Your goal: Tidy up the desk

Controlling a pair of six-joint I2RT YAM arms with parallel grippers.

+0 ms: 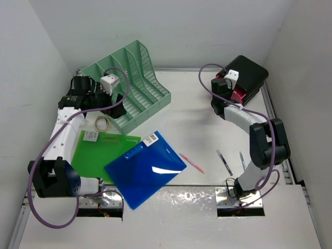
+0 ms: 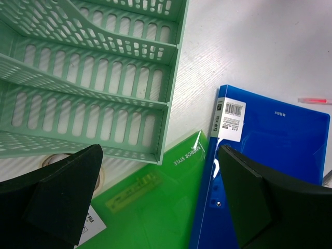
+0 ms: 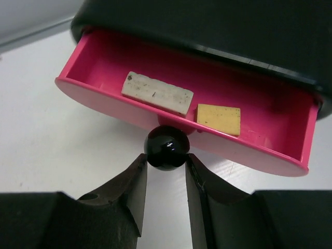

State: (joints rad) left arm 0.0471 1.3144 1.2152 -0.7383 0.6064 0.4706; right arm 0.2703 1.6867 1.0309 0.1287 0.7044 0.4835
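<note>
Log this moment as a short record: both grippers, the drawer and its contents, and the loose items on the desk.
left gripper: open, empty, above the corner of the mint-green file rack and the green folder
right gripper: fingertips at the black knob of the pink drawer; grip not certain
pink drawer: open, sticking out of the black box
drawer contents: white eraser, yellow eraser
loose on desk: blue folder overlapping the green folder, pink pen, tape roll
</note>
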